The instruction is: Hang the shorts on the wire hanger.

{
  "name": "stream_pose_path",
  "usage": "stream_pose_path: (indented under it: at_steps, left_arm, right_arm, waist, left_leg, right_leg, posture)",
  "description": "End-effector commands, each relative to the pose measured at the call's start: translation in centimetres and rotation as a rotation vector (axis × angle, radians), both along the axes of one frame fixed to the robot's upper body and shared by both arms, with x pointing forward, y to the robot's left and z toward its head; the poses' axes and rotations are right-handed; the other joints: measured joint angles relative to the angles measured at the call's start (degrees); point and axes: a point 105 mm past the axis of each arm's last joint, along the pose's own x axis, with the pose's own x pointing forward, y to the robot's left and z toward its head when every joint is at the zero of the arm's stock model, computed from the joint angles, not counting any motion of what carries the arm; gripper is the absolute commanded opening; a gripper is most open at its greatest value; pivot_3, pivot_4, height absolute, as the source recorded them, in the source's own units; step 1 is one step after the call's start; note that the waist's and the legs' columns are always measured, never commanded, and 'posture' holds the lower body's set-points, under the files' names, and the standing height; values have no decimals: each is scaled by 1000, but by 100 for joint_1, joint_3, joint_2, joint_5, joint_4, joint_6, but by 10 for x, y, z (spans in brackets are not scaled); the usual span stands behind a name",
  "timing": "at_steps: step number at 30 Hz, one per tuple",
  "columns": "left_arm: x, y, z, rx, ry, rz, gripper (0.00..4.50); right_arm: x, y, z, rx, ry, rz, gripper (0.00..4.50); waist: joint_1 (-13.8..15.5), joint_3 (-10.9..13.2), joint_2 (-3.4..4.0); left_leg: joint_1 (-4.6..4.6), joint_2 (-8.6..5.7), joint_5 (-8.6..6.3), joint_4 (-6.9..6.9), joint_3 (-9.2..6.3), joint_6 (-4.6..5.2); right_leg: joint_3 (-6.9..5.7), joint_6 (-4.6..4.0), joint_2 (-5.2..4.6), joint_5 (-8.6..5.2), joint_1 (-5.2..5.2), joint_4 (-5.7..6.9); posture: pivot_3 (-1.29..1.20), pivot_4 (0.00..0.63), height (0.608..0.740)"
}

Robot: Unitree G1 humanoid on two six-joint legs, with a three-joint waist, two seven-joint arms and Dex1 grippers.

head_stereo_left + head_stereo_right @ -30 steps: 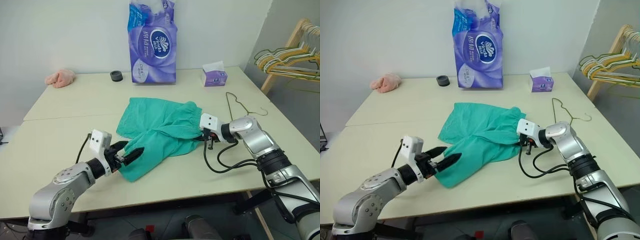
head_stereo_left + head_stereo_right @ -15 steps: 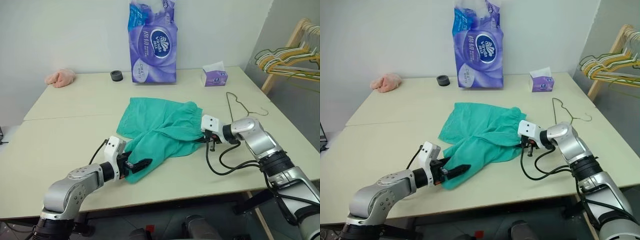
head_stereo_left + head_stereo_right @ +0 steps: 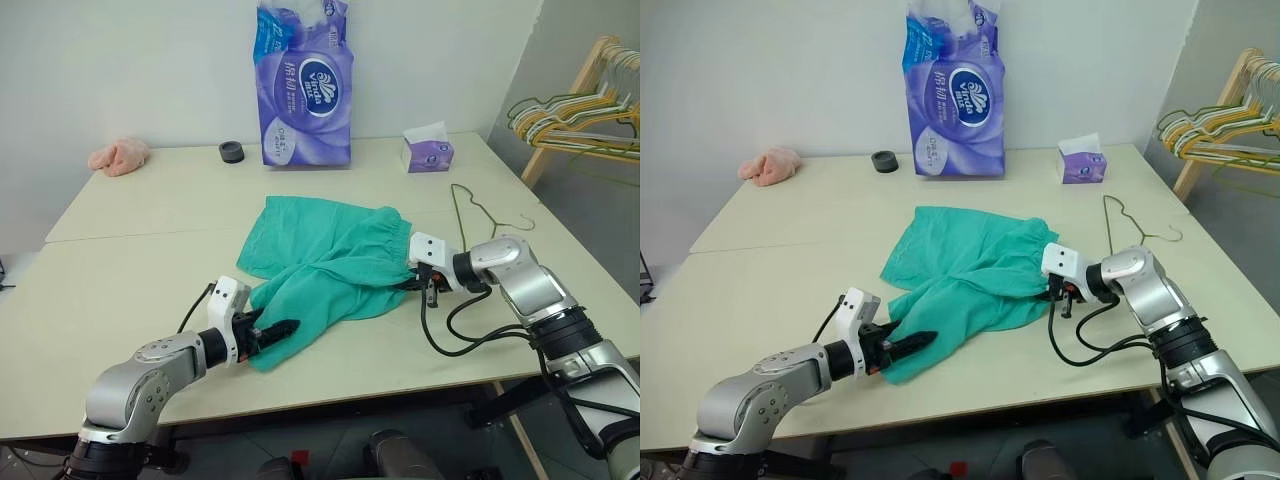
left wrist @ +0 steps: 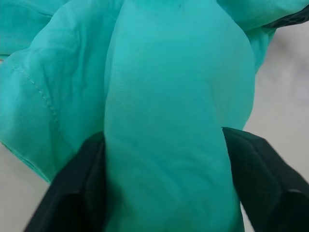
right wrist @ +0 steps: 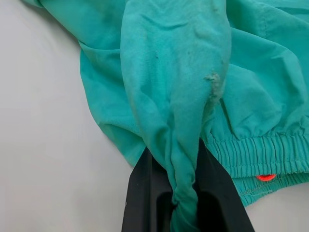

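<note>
Here, shorts (image 3: 330, 260) pinched in right hand (image 3: 410, 284), left hand (image 3: 268, 330) closing on them

Both arms: silver-grey metal shells, rounded at the joints, with black bands between segments. Each wrist carries a small white box-shaped camera housing with dark dots on its face. Left gripper (image 3: 272, 329): two black tapered fingers (image 4: 72, 193), matte, finely textured surface. Right gripper (image 3: 1052, 291): black fingers (image 5: 145, 198), smooth flat faces. Black cable loops loosely from each wrist housing; right arm's loop is longer.
</note>
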Motion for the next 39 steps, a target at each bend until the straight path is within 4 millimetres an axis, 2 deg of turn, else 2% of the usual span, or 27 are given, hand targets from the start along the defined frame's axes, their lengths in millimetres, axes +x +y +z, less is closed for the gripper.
stream_pose_path:
  at_steps: [1,4,7,13,15,17,18,20,21,23,24,25,26,27,28,29,31,33,34,35,37,38,39]
  left_arm:
    - [-2,-4,11,-24,-40,-32,2068]
    - [-6,-4,18,-3,-78,-76,1120]
    - [-14,7,34,102,-145,-171,130]
    - [-51,24,76,325,-199,-470,43]
    - [-62,24,89,334,-176,-566,43]
    - [-65,23,100,338,-155,-672,43]
    - [-56,25,103,359,-168,-686,43]
    - [-7,33,105,433,-271,-601,43]
    - [11,35,106,462,-304,-569,43]
    - [89,53,119,619,-459,-315,43]
    - [130,67,138,722,-554,-129,43]
    - [161,81,166,836,-654,48,43]
    - [178,93,201,897,-747,217,43]
    - [185,103,236,904,-824,358,43]
    - [184,111,273,905,-909,486,43]
    - [175,119,318,920,-1021,607,43]
    - [142,124,400,997,-1273,781,43]
    - [106,113,455,1149,-1515,825,43]
    - [94,104,470,1236,-1606,804,43]
    - [88,96,475,1310,-1669,744,43]
    - [88,89,470,1364,-1697,639,43]
    - [98,89,453,1357,-1637,542,43]
    - [115,91,420,1360,-1533,393,43]
  right_arm:
    - [-1,1,17,43,-30,17,0]
    - [-8,0,21,50,-21,40,0]
    - [-27,-6,29,36,14,114,0]
    - [-85,-13,50,19,173,285,0]
    - [-97,-12,54,16,220,317,0]
    - [-99,-10,58,16,277,335,0]
    - [-91,-7,59,20,288,325,0]
    - [-44,4,62,31,209,232,0]
    - [-28,8,62,27,177,201,0]
    - [39,19,79,1,-60,41,0]
    - [69,27,95,-43,-227,-21,0]
    - [89,38,117,-74,-384,-54,0]
    - [102,50,141,-85,-525,-73,0]
    - [108,63,164,-87,-650,-79,0]
    - [110,75,191,-74,-779,-82,0]
    - [108,88,226,-10,-914,-102,0]
    - [93,105,291,153,-1127,-129,0]
    - [73,109,336,297,-1275,-130,0]
    - [65,107,351,352,-1326,-129,0]
    - [60,104,356,391,-1349,-112,0]
    - [57,100,354,436,-1350,-80,0]
    - [60,98,343,433,-1318,-56,0]
    - [65,97,320,402,-1272,-9,0]
  waist:
    - [0,0,0]
    - [1,0,0]
    - [2,4,3]
    - [8,48,17]
    - [8,74,0]
    - [9,83,-1]
    - [7,88,4]
    - [-5,108,16]
    - [-10,112,17]
    - [-6,109,14]
    - [-2,116,5]
    - [1,115,-4]
    - [-17,111,-10]
    - [-47,106,-18]
    - [-102,98,-34]
    - [-183,91,-44]
    - [-338,89,-48]
    - [-423,88,-50]
    - [-455,87,-50]
    - [-464,84,-51]
    - [-434,37,-11]
    - [-410,17,9]
    - [-363,-26,44]
  left_leg:
    - [0,0,0,0,0,0]
    - [0,0,0,0,0,0]
    - [-3,1,0,-2,-4,-1]
    - [-9,3,-3,-9,-1,-4]
    - [-5,5,-3,-9,0,-4]
    - [-4,11,-3,-8,0,-4]
    - [0,10,-3,-5,1,-4]
    - [17,0,-1,1,2,-4]
    - [49,-17,-1,-1,5,-3]
    - [70,-26,2,-6,3,1]
    - [100,-37,5,10,3,6]
    - [88,-36,8,5,-1,8]
    - [52,-30,19,12,-10,9]
    - [-16,-17,33,14,-17,-11]
    - [-105,-4,49,14,-24,-40]
    - [-191,2,87,9,-19,-106]
    - [-321,-10,101,1,8,-144]
    - [-412,-26,90,-6,13,-165]
    - [-419,-38,89,-10,10,-166]
    - [-415,-43,89,-15,2,-166]
    - [-398,-46,88,-17,-18,-165]
    - [-390,-44,86,-18,-19,-161]
    - [-382,-40,80,-20,-14,-151]
  right_leg:
    - [0,0,0,0,0,0]
    - [0,0,0,0,0,0]
    - [-4,-1,0,-1,-4,0]
    - [-5,1,-3,-15,-16,-1]
    - [-5,1,-3,-19,-15,1]
    - [-7,-3,-4,-22,-17,0]
    - [-8,-5,-3,-24,-16,3]
    - [-5,-12,0,-21,-20,2]
    - [-8,-29,7,-17,-5,-3]
    - [2,-18,22,-1,35,-5]
    - [1,3,35,21,49,-2]
    - [2,4,38,29,34,-3]
    - [5,8,42,36,27,6]
    - [9,-13,47,64,-46,9]
    - [13,-6,39,85,-132,14]
    - [11,-3,4,85,-238,42]
    - [10,12,-42,76,-411,107]
    - [-19,16,-76,74,-562,189]
    - [-28,16,-89,74,-583,213]
    - [-34,16,-95,74,-586,215]
    - [-69,16,-106,73,-574,214]
    - [-96,17,-110,73,-563,214]
    - [-106,22,-110,70,-557,215]
  posture:
    - [-190,44,740]
    - [-190,44,740]
    - [-188,41,740]
    - [-181,46,740]
    - [-170,46,740]
    - [-158,40,740]
    - [-158,38,740]
    - [-159,33,740]
    - [-160,29,740]
    - [-167,25,740]
    - [-171,21,740]
    - [-177,17,740]
    - [-184,11,740]
    - [-187,9,740]
    - [-184,8,740]
    - [-184,8,740]
    - [-174,5,740]
    - [-167,8,740]
    - [-164,9,740]
    - [-157,12,740]
    - [-146,12,740]
    - [-142,14,740]
    - [-142,14,740]
